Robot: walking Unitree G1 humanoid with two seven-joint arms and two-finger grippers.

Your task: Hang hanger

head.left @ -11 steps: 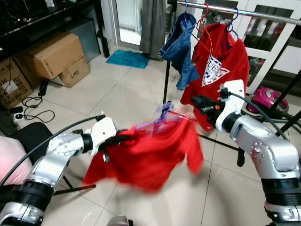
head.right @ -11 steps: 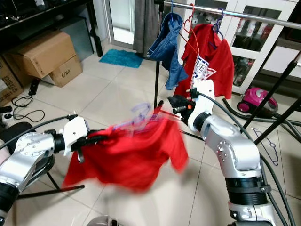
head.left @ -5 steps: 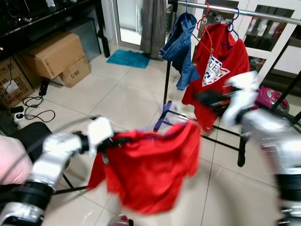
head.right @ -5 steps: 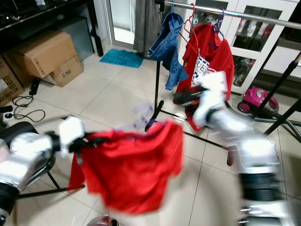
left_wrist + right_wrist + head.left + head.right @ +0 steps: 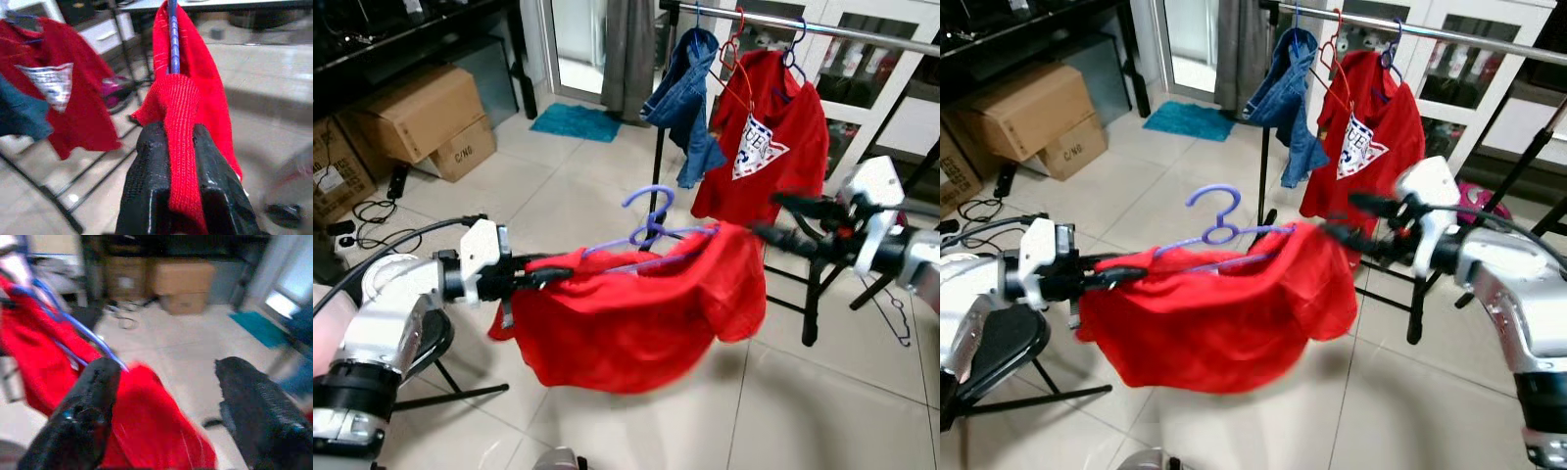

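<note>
As the right gripper (image 5: 1356,220) reaches in with its fingers spread, the purple hanger (image 5: 1219,230) and its red shirt (image 5: 1219,304) hang from the left gripper (image 5: 533,277) alone, clenched on the shirt's shoulder. The rack rail (image 5: 862,31) stands beyond, with open rail toward its right end, past the hung red shirt (image 5: 764,147) and jeans (image 5: 690,98).

The left arm rose, its gripper (image 5: 183,161) clamped tight on red cloth (image 5: 183,98). The right arm stretched across from the right, its gripper (image 5: 781,219) spread wide, fingers (image 5: 93,406) well apart, holding nothing.
</note>
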